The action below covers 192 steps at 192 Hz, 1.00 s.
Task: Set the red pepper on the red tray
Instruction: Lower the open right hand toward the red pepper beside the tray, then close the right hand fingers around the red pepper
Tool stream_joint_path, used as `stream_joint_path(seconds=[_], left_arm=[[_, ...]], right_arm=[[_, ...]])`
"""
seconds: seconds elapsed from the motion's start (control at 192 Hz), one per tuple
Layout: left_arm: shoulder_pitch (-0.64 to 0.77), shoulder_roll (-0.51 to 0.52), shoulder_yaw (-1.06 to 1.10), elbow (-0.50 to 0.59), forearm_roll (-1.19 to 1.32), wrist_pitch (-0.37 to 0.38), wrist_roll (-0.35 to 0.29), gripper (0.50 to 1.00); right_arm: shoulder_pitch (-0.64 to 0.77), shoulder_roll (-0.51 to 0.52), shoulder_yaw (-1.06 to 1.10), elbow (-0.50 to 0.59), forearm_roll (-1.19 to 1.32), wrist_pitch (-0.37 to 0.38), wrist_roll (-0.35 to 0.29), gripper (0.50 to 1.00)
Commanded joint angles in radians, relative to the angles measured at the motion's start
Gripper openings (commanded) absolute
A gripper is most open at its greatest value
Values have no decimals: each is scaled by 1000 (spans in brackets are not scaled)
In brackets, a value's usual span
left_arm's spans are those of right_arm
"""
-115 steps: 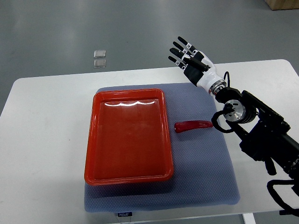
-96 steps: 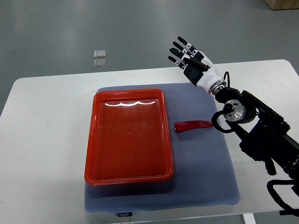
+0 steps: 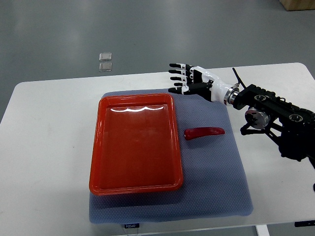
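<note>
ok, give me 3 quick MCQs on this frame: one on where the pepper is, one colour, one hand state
1. Where does the red pepper lie?
A. in the red tray
B. on the grey mat, right of the tray
C. in the right hand

2. What colour is the mat?
A. green
B. yellow
C. blue-grey

3. How is the right hand?
A. fingers spread, holding nothing
B. closed on the pepper
C. pressing on the tray

Key: 1 B, the pepper rests on the mat beside the red tray; 2 C, the mat shows blue-grey against the white table; 3 A, the fingers are extended above the mat's far edge, apart from the pepper.
</note>
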Motion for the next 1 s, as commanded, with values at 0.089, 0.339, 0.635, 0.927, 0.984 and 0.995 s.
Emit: stream_joint_path(seconds=[0.089, 0.339, 0.635, 0.927, 0.984, 0.995], left_arm=[[0, 0, 2, -1, 1, -2, 0, 1000], [0, 0, 2, -1, 0, -3, 0, 1000], [0, 0, -1, 0, 0, -2, 0, 1000], [0, 0, -1, 2, 0, -2, 0, 1000], [0, 0, -1, 2, 0, -2, 0, 1000], [0, 0, -3, 2, 0, -2, 0, 1000]], right_arm=[[149, -228, -343, 176, -180, 9, -41, 913], [162, -325, -410, 297, -252, -40, -84, 911], [132, -308, -450, 299, -273, -152, -77, 895], [112, -304, -452, 304, -332, -196, -52, 832], [112, -299, -452, 305, -343, -208, -44, 809], [112, -298, -452, 308, -344, -208, -44, 807]])
